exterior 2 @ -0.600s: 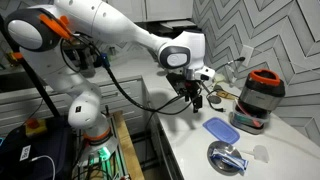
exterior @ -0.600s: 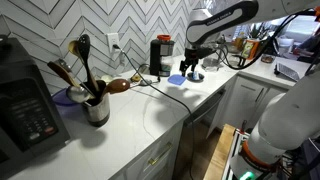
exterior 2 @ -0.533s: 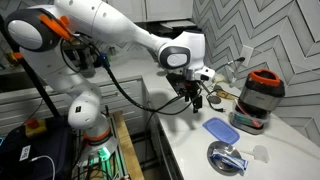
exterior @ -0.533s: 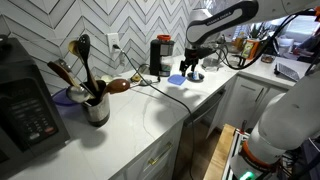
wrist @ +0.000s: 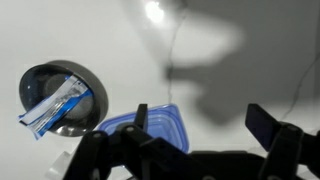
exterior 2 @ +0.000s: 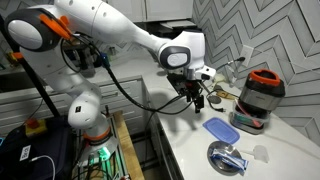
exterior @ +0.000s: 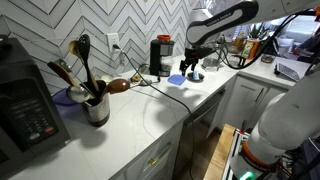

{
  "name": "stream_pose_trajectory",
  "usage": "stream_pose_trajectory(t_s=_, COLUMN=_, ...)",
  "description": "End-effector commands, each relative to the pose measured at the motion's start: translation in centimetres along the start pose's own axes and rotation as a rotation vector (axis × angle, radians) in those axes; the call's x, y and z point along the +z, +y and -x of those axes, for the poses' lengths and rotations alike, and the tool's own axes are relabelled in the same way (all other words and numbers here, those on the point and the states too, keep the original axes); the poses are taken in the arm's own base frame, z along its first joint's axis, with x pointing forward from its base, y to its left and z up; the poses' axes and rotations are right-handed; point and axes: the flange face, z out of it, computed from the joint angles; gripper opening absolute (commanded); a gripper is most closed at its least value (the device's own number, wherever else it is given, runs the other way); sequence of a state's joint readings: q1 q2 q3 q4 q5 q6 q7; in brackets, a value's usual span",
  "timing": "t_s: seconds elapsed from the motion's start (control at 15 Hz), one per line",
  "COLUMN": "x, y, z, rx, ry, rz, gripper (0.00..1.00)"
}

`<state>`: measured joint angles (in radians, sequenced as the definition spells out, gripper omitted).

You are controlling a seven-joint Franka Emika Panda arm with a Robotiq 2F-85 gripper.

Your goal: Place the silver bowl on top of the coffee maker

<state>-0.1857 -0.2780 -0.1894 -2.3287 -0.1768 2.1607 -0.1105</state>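
The tool [exterior 2: 193, 97] is hanging in the air over the white worktop [exterior 2: 190, 150], near the coffee maker [exterior 2: 262, 95]. In the wrist view its two fingers [wrist: 140, 118] are standing wide apart, and nothing is sitting between them. They are looking dark and blurry there, and the bottom edge of the picture is cutting them off.

The silver bowl [exterior 2: 215, 152] is sitting on the worktop, apart from the coffee maker and not on top of it. A blue and white packet [wrist: 58, 105] is lying inside the bowl and hiding part of its bottom. In an exterior view the bowl [exterior: 196, 76] is looking tiny, and the tool is covering part of it, so it is hard to make out.

A blue plastic lid [exterior 2: 221, 129] is lying flat between the bowl and the coffee maker. In the wrist view one finger is hiding part of the lid.

Well apart from the coffee maker [exterior: 160, 55], along the same wall, a steel canister of cooking utensils [exterior: 96, 108] is standing. Farther still, a big black appliance with a keypad [exterior: 25, 100] is being cut off by the picture's edge.
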Motion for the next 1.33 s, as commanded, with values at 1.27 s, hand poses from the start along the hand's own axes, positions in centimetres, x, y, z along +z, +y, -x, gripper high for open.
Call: stream_pose_trajectory(t_s=1.27, x=11.0, y=6.2, z=-3.1, rx=-0.067, ry=-0.080, rz=0.487, gripper=1.00)
